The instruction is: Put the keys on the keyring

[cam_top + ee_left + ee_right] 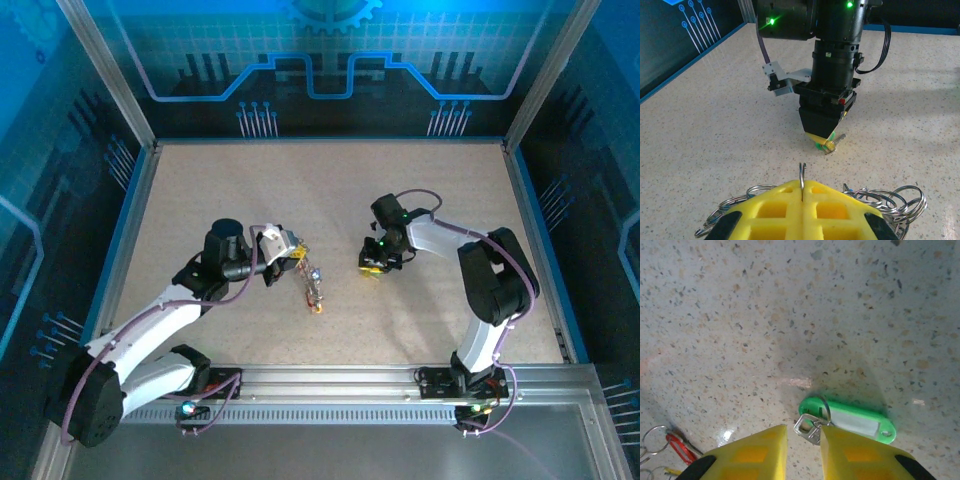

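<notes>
My left gripper (802, 187) is shut on the keyring (801, 172), whose thin wire edge stands up between the yellow fingertips. Small rings and keys (890, 197) fan out on either side of the fingers. In the top view that bunch (314, 290) hangs from the left gripper (287, 252) above the table. My right gripper (803, 432) points down at a silvery key (809, 426) with a green tag (855, 420) lying flat on the table. Its jaws stand apart around the key's head, the right finger touching it. The left wrist view has the right gripper (822, 132) over that key (832, 144).
A red tag (679, 447) with small rings lies at the lower left of the right wrist view. The speckled tabletop (330, 190) is bordered by a blue rim and metal posts. The two grippers are about a hand's width apart at mid-table.
</notes>
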You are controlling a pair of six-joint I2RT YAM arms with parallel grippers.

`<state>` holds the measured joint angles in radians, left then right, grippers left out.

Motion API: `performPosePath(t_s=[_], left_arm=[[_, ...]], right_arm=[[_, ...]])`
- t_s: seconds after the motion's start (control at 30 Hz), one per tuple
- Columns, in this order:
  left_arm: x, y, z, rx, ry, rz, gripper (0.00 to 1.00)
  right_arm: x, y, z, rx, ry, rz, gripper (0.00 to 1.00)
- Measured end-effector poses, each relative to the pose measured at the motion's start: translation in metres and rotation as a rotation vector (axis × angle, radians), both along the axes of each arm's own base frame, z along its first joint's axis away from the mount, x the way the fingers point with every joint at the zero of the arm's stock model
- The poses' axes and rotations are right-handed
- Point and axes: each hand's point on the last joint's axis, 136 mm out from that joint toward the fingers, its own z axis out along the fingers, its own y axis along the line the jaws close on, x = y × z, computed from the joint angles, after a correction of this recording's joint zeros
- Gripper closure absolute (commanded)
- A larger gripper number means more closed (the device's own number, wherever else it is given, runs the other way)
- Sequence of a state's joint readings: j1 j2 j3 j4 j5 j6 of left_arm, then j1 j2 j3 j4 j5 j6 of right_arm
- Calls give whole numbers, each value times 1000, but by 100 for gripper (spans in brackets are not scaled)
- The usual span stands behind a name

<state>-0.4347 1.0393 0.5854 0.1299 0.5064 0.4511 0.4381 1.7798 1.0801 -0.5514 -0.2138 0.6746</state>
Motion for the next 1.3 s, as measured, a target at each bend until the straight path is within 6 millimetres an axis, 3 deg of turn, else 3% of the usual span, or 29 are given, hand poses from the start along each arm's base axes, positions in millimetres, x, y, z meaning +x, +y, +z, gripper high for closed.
performPosePath(t_s=[0.1,0.47,1.1,1.3], left_arm=[[0,1,0,1,-2,4,100],[0,3,-1,20,-14,9,100],[0,4,0,23,-22,13,100],[0,4,0,23,-22,13,100]], right_arm=[[0,-1,-4,-8,10,-4,71],[1,0,-6,-29,-8,-1,72],[6,6,-9,-33,-71,0,89],[9,7,-6,-49,-95,29,99]])
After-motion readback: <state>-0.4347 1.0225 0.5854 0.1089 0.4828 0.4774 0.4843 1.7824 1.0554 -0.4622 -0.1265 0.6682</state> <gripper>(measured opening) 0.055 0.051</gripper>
